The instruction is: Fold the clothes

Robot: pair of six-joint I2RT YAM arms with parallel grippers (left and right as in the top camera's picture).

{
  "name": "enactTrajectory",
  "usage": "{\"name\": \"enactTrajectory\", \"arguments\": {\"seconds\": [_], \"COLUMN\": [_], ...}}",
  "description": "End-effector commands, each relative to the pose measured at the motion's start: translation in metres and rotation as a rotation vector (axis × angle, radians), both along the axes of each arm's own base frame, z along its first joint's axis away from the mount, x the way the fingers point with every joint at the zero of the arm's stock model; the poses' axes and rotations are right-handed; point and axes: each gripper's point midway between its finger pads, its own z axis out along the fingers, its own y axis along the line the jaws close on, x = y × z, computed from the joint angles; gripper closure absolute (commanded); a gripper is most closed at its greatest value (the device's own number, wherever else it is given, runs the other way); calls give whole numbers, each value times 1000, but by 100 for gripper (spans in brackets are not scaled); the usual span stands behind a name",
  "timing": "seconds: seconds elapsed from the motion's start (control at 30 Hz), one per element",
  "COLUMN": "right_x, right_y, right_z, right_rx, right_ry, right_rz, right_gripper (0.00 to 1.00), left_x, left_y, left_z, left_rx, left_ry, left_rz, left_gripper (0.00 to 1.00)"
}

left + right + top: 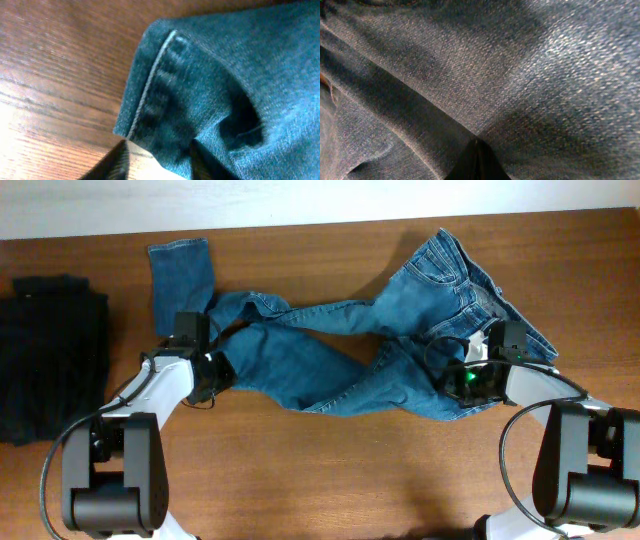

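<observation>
Jeans: medium-blue denim, unfolded and rumpled, across the middle and right of the wooden table. Waistband end at the far right, bunched and partly turned over; from there two long legs off to the left, with a gap of table between them near the middle. One cuff flat at the far left, close to the far table edge. Left gripper down on the left stretch of leg, just near of that cuff, at a stitched edge. From the left wrist: two dark fingers partly apart, astride the denim edge, a sliver of lit table between the left one and the cloth; cannot tell whether pinching or only straddling. Right gripper buried in the seat of the jeans beside the waistband, at the near right of the heap. From the right wrist: fingertips pressed together into one dark wedge, a denim crease leading straight into them, clamped on the jeans; nothing but weave and folds around. Black folded garment pile at the left end of the table, near the cuff but apart from it, not touching the jeans. Arms up from the near edge, one at each side, cables looped beside them. Pale wall strip beyond the far table edge.
</observation>
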Motion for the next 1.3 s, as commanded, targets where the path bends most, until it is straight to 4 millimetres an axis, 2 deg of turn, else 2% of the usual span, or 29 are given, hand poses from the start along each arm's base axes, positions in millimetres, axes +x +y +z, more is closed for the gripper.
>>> {"name": "enactTrajectory", "arguments": {"seconds": [0.0,0.07,0.17,0.23,0.37,0.5,0.6,0.7,0.83,1.03,1.27], "right_x": [-76,-76,-76,-76,-76,-76,-76,-76,-76,-76,-76], "right_y": [1,1,2,1,1,1,1,1,1,1,1], "right_z": [-60,-60,-60,-60,-60,-60,-60,-60,-60,-60,-60], "right_rx": [-76,-76,-75,-76,-76,-76,-76,-76,-76,-76,-80], "right_ry": [295,295,295,295,295,295,295,295,295,295,296], "right_rz": [15,15,15,15,15,15,15,15,15,15,15], "right_gripper": [95,95,95,95,95,95,95,95,95,95,95], "left_x": [-15,-14,-1,8,27,23,11,-1,-17,-34,-46], "left_y": [-3,-3,-2,2,10,27,43,58,71,73,75], "left_z": [-13,-13,2,29,103,164,193,210,211,182,146], "left_rx": [-20,-19,-7,-1,41,158,243,329,394,400,403], "left_ry": [51,48,2,-32,-159,-254,-296,-309,-260,-117,32], "left_rz": [0,-7,-58,-71,-99,-110,-77,-53,-30,-56,-82], "left_gripper": [85,98,100,100,99,99,99,99,99,99,99]}}
